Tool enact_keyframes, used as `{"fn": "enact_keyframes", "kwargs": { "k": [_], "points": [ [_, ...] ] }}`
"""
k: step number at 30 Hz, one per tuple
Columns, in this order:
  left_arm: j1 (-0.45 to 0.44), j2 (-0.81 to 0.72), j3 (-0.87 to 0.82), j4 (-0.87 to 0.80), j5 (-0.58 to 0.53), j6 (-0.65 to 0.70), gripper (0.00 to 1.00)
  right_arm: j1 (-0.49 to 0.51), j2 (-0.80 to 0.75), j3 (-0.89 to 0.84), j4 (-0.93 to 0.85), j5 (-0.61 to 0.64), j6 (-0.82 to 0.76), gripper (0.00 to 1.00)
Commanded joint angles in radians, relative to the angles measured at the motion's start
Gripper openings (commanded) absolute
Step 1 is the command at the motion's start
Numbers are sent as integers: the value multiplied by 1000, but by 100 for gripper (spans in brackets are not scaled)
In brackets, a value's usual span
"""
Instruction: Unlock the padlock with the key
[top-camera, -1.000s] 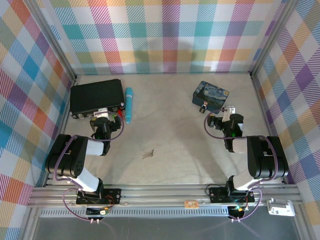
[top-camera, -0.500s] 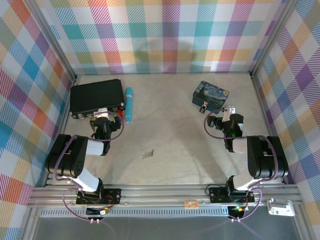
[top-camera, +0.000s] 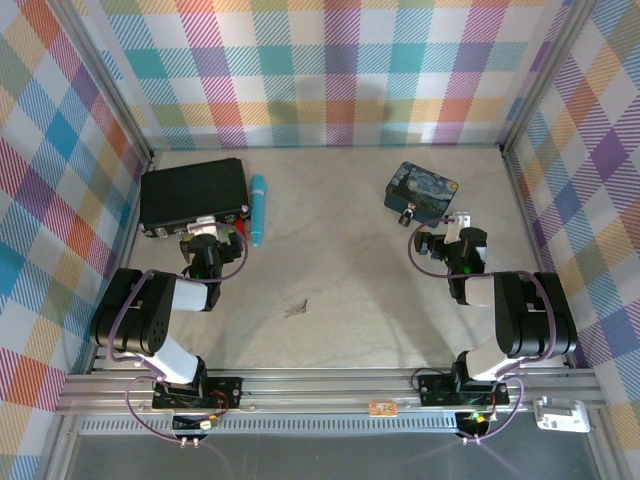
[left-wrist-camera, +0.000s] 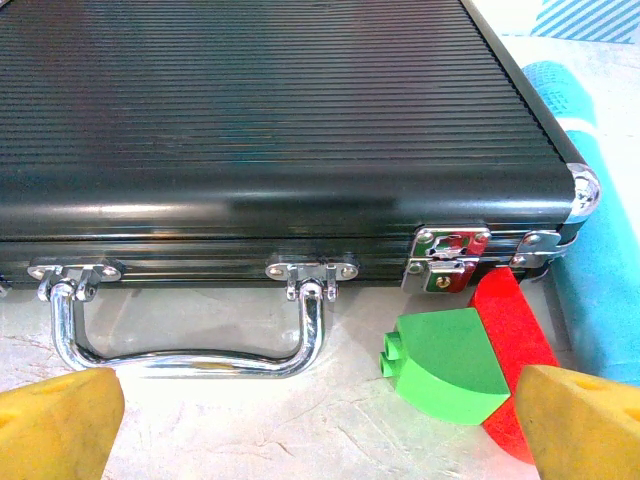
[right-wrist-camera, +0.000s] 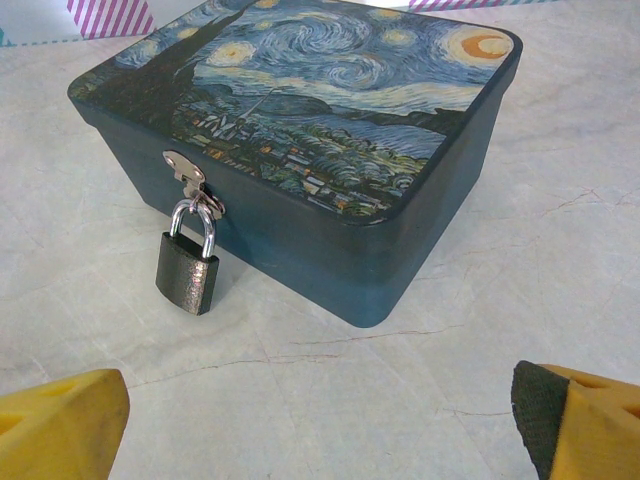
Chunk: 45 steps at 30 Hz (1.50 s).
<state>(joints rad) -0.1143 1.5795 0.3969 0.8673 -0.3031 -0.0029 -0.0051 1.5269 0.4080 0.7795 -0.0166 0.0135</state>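
The small dark padlock (right-wrist-camera: 187, 272) hangs by its silvery shackle from the hasp of the Starry Night box (right-wrist-camera: 330, 140), its body resting on the table; from above the padlock (top-camera: 407, 214) sits at the box's (top-camera: 422, 192) near side. The tiny grey key (top-camera: 295, 309) lies flat mid-table between the arms. My right gripper (right-wrist-camera: 320, 430) is open just short of the box, nothing between its yellow fingers (right-wrist-camera: 60, 425); from above the right gripper (top-camera: 449, 243) is near the padlock. My left gripper (left-wrist-camera: 320, 425) is open before a black case (left-wrist-camera: 260, 120); from above the left gripper (top-camera: 203, 244) is at that case's near edge.
The black ribbed case (top-camera: 193, 194) with chrome handle (left-wrist-camera: 180, 350) lies at the back left. A green block (left-wrist-camera: 445, 365) and a red piece (left-wrist-camera: 515, 345) lie by its latch. A light-blue cylinder (top-camera: 257, 209) rests along its right side. Patterned walls enclose the table.
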Motion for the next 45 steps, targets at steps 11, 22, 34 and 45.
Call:
{"fn": "enact_keyframes", "kwargs": {
  "k": [11, 22, 34, 45],
  "points": [
    [-2, -222, 272, -535, 7, -67, 100, -3, -218, 272, -619, 146, 181, 99],
    [-33, -24, 823, -1233, 98, -560, 100, -182, 94, 741, -1051, -172, 463, 99],
    [-178, 70, 945, -1445, 146, -634, 100, -171, 424, 1047, -1176, -203, 378, 94],
    [-253, 37, 827, -1246, 371, -628, 100, -80, 561, 1179, -1239, -229, 277, 80]
  ]
}}
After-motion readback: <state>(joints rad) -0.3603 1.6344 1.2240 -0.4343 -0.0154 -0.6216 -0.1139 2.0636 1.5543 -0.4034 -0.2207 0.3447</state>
